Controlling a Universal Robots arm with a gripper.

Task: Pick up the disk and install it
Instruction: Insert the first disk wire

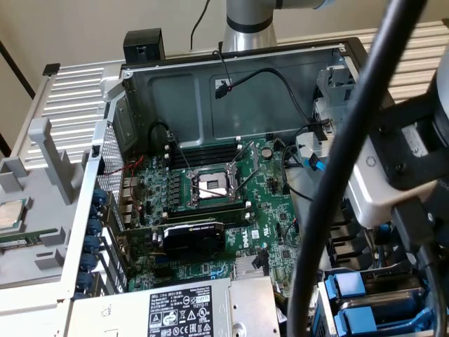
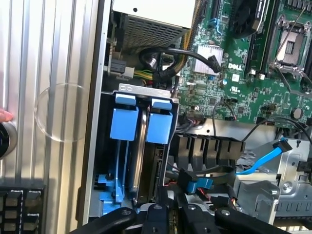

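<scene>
Slab-shaped disk [image 2: 159,124], smooth blue plastic

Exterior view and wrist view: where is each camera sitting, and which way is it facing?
Exterior view: off the arm, above the open computer case, looking down at the motherboard; an arm link rises behind the case, and the wrist sits close at the exterior view's right.
Wrist view: on the wrist, looking down past the gripper into the drive bay with the blue carriers.
Shared: motherboard, CPU socket, blue carriers, blue cable.
</scene>
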